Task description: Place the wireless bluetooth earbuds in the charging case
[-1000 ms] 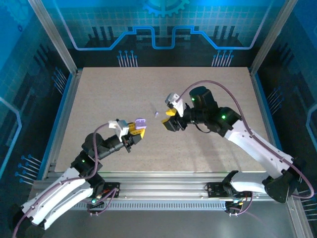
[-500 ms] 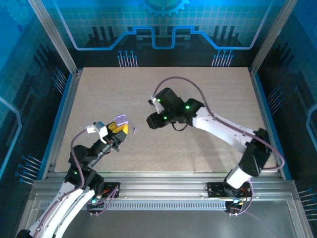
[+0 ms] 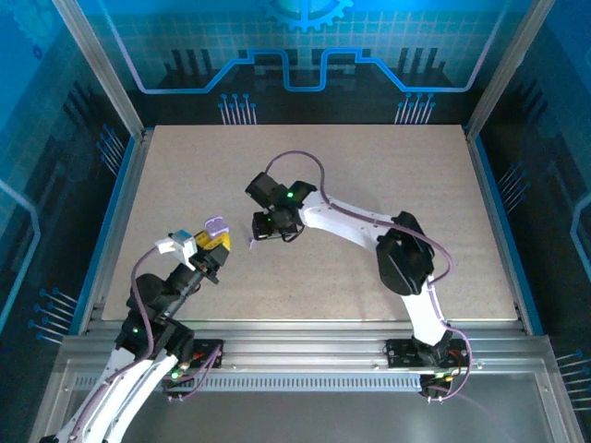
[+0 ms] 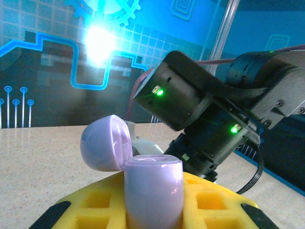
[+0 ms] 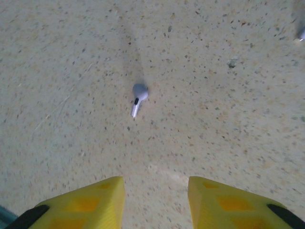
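- My left gripper (image 3: 214, 247) is clamped on the lilac case (image 4: 153, 188). The yellow pads (image 4: 90, 202) pinch its lower body, so the opening faces up and is clear to receive.
- The lid (image 4: 104, 143) stands hinged back at 10 o'clock from the body in the left wrist view. That leaves the sockets exposed, though the inside cannot be seen from this low angle.
- I hold the case lifted off the table (image 3: 388, 185), on the left side and turned towards my other arm, apparently so the hand-over is short.
- My right gripper (image 5: 156, 200) hangs nose-down over the table with its jaws parted to a middling gap and nothing between them.
- One earbud (image 5: 138, 98) lies flat on the table at 12 o'clock from that gap, bulb away from me and stem trailing back towards 7 o'clock. It is well apart from both pads.
- From above, the right gripper sits at 2 o'clock of the case and near it. I judge this to be the line-up before a pick, with the jaws kept apart to straddle the earbud.
- A second pale piece (image 5: 301, 33) is cut off at the edge at 2 o'clock, and I cannot tell what it is.
- The earbud is tiny and smooth, so a pinch off centre may flick it away.
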Robot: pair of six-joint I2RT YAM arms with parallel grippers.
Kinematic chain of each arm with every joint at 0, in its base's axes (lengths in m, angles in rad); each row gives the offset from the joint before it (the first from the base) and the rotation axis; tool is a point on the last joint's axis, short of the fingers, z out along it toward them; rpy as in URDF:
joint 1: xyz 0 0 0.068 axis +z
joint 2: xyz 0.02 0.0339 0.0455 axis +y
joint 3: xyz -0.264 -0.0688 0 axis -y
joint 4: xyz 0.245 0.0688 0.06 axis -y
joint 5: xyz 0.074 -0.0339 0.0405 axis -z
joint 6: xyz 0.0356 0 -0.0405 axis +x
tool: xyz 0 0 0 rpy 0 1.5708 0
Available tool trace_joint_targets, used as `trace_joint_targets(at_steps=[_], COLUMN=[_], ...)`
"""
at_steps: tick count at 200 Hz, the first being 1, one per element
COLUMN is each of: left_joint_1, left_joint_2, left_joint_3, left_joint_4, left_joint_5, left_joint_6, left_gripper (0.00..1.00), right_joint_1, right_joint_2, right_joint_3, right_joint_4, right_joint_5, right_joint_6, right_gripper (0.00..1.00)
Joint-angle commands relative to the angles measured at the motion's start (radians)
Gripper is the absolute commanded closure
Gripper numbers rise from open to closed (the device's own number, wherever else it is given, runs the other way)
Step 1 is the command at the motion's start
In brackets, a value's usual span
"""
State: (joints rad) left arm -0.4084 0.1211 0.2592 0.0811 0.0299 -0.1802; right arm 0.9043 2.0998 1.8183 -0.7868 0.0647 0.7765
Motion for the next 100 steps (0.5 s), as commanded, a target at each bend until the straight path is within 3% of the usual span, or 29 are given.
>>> trace_joint_targets(at_steps=[1,100], left_joint_1=[0.008,0.008], left_joint_2=[-0.011,-0.018], left_joint_3=[0.036,0.019], left_joint_4=[-0.022,-0.009], left_joint_5=[-0.03,-0.026], left_joint_6=[0.026,0.01], left_gripper=[0.81,0.81], right_joint_1=[0.016,0.021], right_joint_2=[0.075,0.296], right_joint_3=[0.078,0.241], right_joint_4=[-0.009,0.027], right_joint_5=[-0.039,-0.073], right_joint_6=[0.086,0.114], right_gripper=[0.62,0.67])
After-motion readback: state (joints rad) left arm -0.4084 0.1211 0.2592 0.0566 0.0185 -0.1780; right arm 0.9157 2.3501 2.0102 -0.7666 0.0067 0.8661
